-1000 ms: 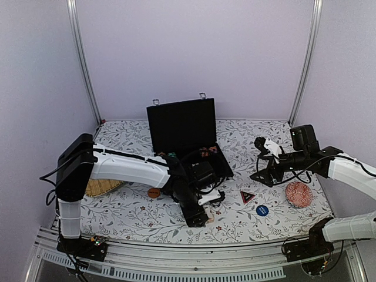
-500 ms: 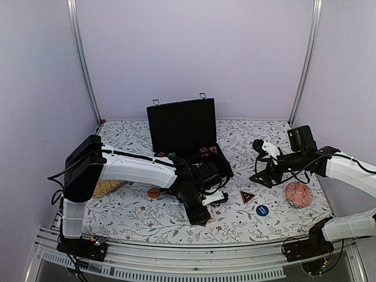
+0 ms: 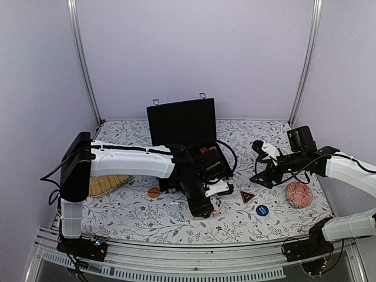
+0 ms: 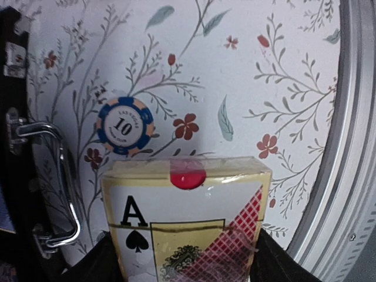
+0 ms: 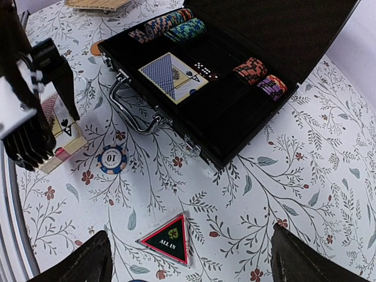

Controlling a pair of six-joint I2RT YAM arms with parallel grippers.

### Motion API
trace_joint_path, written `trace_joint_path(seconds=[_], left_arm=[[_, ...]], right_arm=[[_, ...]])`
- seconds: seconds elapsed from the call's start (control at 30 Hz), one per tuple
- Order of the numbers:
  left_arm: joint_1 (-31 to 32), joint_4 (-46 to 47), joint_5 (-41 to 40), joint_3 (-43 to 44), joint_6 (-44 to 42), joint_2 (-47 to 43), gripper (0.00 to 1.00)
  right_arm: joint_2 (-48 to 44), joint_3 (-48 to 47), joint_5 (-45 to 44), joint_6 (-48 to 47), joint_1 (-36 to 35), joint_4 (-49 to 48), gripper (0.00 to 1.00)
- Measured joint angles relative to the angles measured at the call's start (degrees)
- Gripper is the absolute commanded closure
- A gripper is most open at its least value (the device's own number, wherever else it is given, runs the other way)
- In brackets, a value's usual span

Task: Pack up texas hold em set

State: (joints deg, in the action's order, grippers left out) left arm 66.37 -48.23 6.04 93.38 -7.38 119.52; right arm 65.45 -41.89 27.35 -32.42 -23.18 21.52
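Observation:
The black case (image 3: 182, 126) stands open at mid table, with rows of chips (image 5: 170, 23), a card deck (image 5: 173, 76) and red dice (image 5: 202, 70) inside. In front of its silver handle (image 4: 53, 182), my left gripper (image 3: 202, 208) points down at the table. Its fingers press both sides of a second, wrapped card deck (image 4: 185, 217) showing the ace of spades. A blue "10" chip (image 4: 124, 126) lies just beyond that deck. My right gripper (image 5: 188, 261) hangs open above the black and red "ALL IN" triangle (image 5: 168, 239), holding nothing.
A blue disc (image 3: 262, 210) lies near the triangle and an orange disc (image 3: 154, 192) left of the left gripper. A red patterned bowl (image 3: 299, 194) sits at the right, a woven straw tray (image 3: 106, 185) at the left. The table's metal front rail (image 4: 346, 176) runs close by the deck.
The left gripper's jaws have narrowed onto the wrapped deck, and its arm has shifted slightly right. The right arm has stayed still.

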Motion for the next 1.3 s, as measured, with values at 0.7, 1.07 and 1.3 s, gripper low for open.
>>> trace_joint_path(seconds=[0.7, 1.07, 1.3], left_arm=[[-19.3, 3.3, -13.8, 12.3, -12.6, 1.4, 0.48], [-24.0, 6.6, -14.5, 21.9, -19.2, 11.6, 0.47], [-25.4, 7.6, -14.7, 23.4, -22.0, 15.6, 0.47]], right_arm=[[0.5, 0.0, -3.0, 0.1, 0.0, -0.2, 0.1], [1.8, 0.0, -6.2, 0.3, 0.0, -0.2, 0.1], [1.8, 0.0, -6.9, 0.3, 0.0, -0.5, 0.1]])
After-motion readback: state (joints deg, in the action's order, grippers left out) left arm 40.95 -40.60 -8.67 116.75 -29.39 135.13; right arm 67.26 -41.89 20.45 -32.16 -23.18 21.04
